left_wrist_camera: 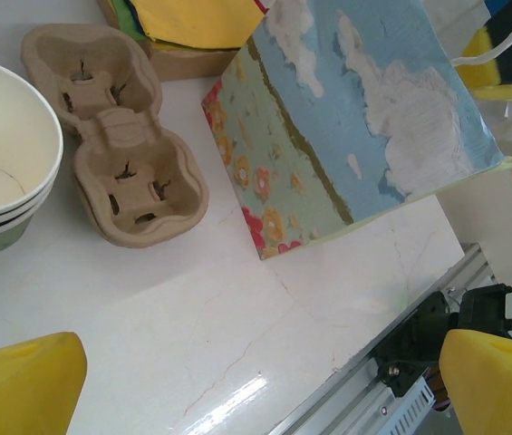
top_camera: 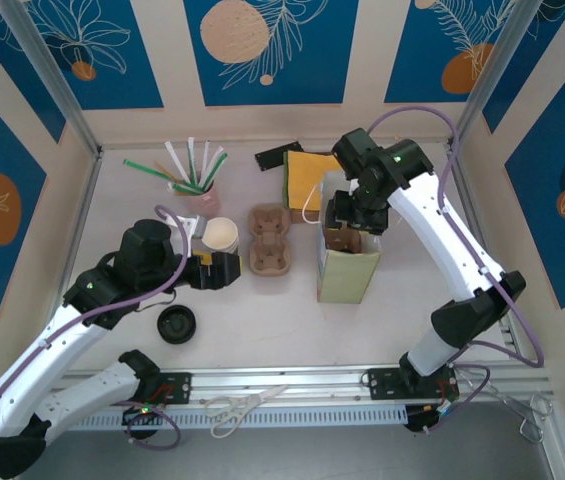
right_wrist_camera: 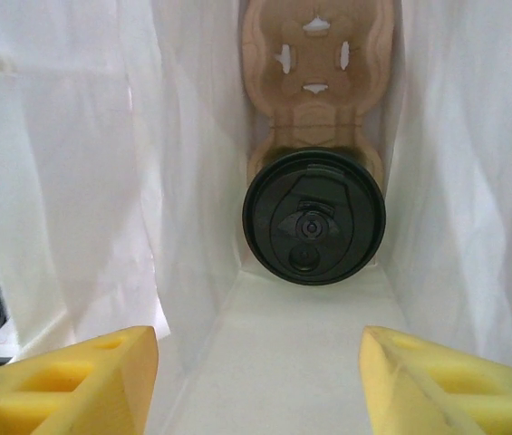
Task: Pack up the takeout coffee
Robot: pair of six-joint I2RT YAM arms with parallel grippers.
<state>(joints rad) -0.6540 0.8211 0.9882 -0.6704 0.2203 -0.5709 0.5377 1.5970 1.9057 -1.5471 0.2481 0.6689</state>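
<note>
Hanging over the paper bag (top_camera: 347,272), the right jaws are seen from above. Left wrist: the left jaws are spread wide, empty. Right wrist — jaws parted, nothing held — the takeout coffee (right_wrist_camera: 314,217) is seated in a carrier (right_wrist_camera: 317,82) inside the bag, likely for steadiness.

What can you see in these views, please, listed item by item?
paper bag: one, patterned, right of centre
takeout coffee: one, black lid, inside bag
bagged carrier: one, brown, under the coffee
empty carrier: one, brown, left of bag
lidless cups: stack, green, left of empty carrier
loose lid: one, black, front left
straws: several, green and white, back left
sheets: stack, yellow, back centre
scissors: one, pale, front rail
left claw: one, yellow, open, beside cups
right claw: one, yellow, open, over bag
</note>
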